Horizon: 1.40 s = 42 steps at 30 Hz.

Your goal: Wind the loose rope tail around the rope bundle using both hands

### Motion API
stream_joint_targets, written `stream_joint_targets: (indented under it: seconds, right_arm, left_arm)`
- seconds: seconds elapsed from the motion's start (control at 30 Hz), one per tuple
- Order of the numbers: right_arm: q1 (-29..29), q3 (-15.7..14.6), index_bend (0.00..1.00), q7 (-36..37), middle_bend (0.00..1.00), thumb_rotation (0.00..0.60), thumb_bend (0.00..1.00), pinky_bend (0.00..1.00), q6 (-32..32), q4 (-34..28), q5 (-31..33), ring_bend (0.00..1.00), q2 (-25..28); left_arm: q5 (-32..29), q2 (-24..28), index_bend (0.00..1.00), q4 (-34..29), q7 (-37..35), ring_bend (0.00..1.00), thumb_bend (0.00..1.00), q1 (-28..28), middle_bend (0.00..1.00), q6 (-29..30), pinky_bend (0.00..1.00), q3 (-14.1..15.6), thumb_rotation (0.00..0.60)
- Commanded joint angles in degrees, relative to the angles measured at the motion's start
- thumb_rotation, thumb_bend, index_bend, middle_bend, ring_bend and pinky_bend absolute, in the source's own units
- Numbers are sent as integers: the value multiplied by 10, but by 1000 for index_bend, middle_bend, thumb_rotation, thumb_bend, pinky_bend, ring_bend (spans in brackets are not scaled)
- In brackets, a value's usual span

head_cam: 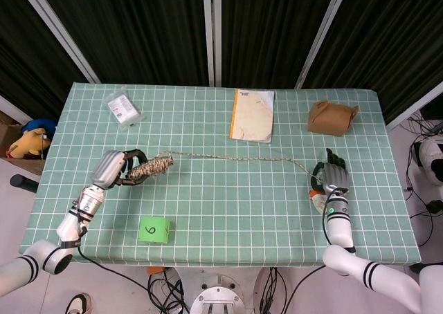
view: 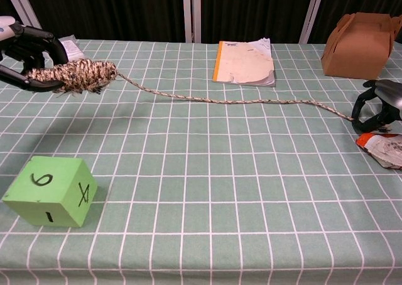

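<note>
My left fingers point(view: 39, 41) curl around the near end of the rope bundle point(view: 75, 75), so my left hand point(head_cam: 118, 167) holds it just above the bench point(head_cam: 228, 210) toward the left edge. My right fingers point(view: 370, 107) are curled narrow where the loose rope tail point(view: 239, 100) ends, beside the right edge; whether my right hand point(head_cam: 330, 180) truly pinches the tail I cannot tell. The tail runs from the bundle across the middle of the bench to that hand.

The green cube point(view: 50, 191) near the front left corner bears a handwritten "6" on top and an "X" on its side, the "X" read only in the chest view. A crumpled wrapper point(view: 382, 148) lies just beside my right hand. The notebook point(head_cam: 252, 115) lies at the back edge and the brown paper box point(head_cam: 331, 117) toward the back right corner. Only the head view shows the small packet point(head_cam: 123, 109) whole, its print too small to read.
</note>
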Motion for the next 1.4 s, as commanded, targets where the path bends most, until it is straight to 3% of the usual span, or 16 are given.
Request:
stream_joint_targets:
  seconds: [0.03,0.67,0.97,1.13,1.4]
  right_arm:
    - [0,0,585,-1,0,600,396,0,1,2,-1,0,-2]
    - [-3,11,763,17,45,600,502,0,28,11,-31,0,-14]
    - [-20,33,854,90,91,600,573,0,74,-65,-114,0,30]
    - [-28,30,869,107,97,600,572,0,99,-136,-170,0,63]
    - [-43,-17,877,126,98,600,594,0,105,-218,-257,0,96]
  left_arm:
    - [0,0,722,1,0,695,479,0,728,-2,723,1,600]
    - [-1,3,723,0,-13,695,478,0,729,1,723,-3,600]
    - [-11,10,723,-16,-40,695,478,1,729,6,723,-16,600]
    - [-36,13,724,-46,-83,695,479,0,729,12,723,-45,600]
    - [-122,16,732,-117,-56,697,478,-5,735,10,725,-119,600]
